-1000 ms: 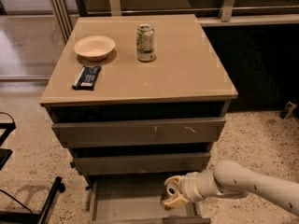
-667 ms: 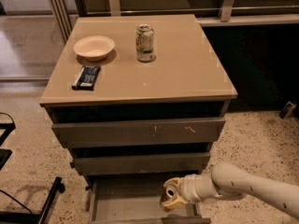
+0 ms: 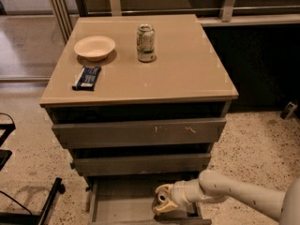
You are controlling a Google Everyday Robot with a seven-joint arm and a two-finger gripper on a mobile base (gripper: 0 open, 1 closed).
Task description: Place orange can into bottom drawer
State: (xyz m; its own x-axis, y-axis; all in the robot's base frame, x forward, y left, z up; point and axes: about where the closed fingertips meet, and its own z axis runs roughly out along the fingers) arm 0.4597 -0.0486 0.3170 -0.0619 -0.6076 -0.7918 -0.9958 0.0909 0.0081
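Note:
The orange can (image 3: 162, 204), gold with a silver top, is tilted over the right part of the open bottom drawer (image 3: 119, 199), the lowest of three grey-brown drawers. My gripper (image 3: 168, 200) is at the end of the white arm, which reaches in from the lower right. It is shut on the can and holds it inside the drawer's opening, just above the plain grey floor. The two drawers above are closed.
On the cabinet top (image 3: 187, 74) stand a white-and-green can (image 3: 146, 42), a cream bowl (image 3: 94, 47) and a dark snack bar (image 3: 87, 77). A black metal stand (image 3: 49, 203) stands on the speckled floor at the left. A dark wall panel is at the right.
The gripper with the orange can has moved slightly left and down, deeper over the bottom drawer. Nothing on the cabinet top has moved.

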